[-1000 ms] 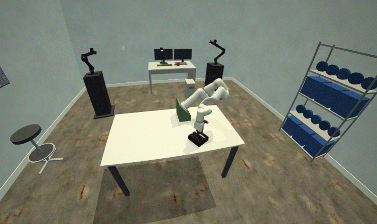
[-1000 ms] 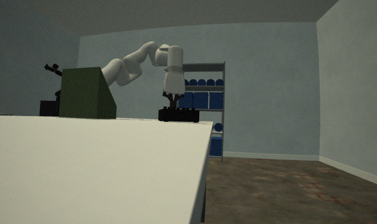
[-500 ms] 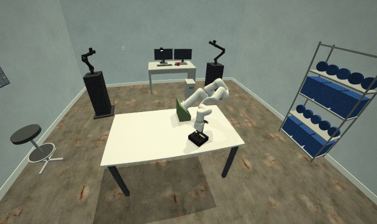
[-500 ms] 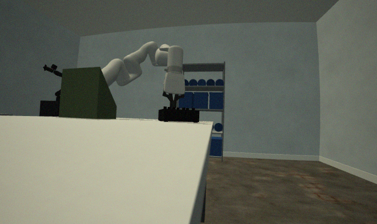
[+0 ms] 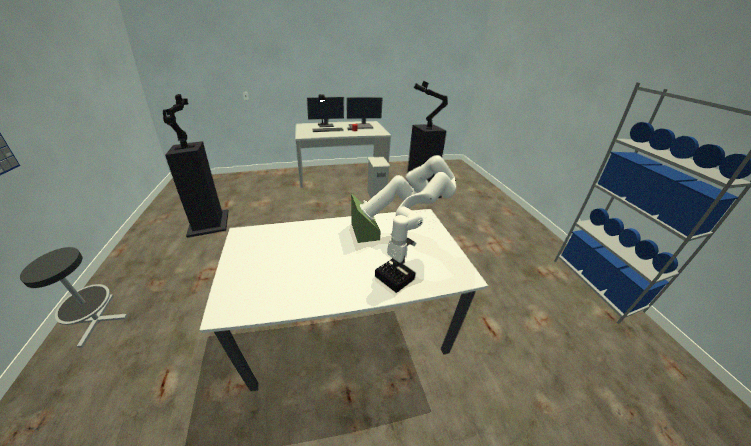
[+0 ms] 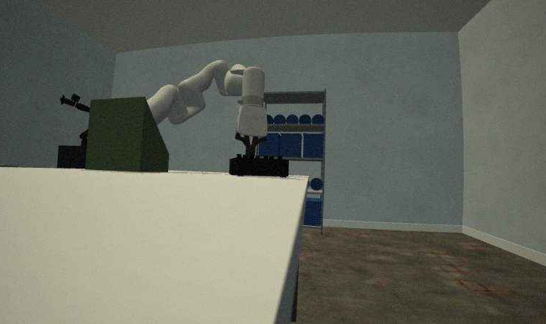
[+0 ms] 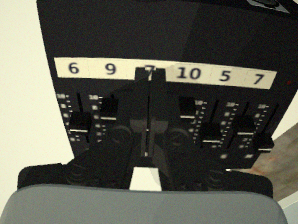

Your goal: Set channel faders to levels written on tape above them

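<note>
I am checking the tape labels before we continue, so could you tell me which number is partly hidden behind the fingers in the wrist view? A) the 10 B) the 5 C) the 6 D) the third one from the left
D: the shut fingers rise across the tape between the 9 and the 10, covering the third number.
</note>
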`<act>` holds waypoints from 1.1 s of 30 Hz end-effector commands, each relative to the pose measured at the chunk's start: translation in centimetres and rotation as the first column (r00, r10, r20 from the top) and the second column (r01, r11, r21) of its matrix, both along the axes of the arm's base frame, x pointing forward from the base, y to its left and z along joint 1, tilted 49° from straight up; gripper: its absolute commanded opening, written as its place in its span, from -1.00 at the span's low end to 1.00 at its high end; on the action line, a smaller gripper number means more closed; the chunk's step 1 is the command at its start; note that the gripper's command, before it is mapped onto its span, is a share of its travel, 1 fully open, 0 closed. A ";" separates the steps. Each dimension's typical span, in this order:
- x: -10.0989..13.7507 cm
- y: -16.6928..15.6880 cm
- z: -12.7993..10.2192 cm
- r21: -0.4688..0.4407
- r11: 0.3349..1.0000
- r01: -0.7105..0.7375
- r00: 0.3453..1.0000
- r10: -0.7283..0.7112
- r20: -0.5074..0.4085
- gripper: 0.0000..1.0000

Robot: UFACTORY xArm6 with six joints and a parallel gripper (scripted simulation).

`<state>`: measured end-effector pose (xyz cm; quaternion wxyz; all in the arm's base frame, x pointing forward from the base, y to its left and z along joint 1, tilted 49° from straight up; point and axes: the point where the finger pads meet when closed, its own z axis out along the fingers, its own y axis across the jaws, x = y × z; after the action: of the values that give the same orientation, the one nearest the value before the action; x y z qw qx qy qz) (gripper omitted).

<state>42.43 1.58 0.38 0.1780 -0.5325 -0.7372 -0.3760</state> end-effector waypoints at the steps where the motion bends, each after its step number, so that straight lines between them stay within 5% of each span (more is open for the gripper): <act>1: 0.1 -0.1 0.1 -0.001 1.000 0.002 1.000 -0.002 0.002 -1.00; 33: -0.5 -3.1 2.7 -0.001 1.000 0.002 1.000 -0.002 0.002 -1.00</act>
<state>41.86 -1.37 2.99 0.1782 -0.5325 -0.7371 -0.3760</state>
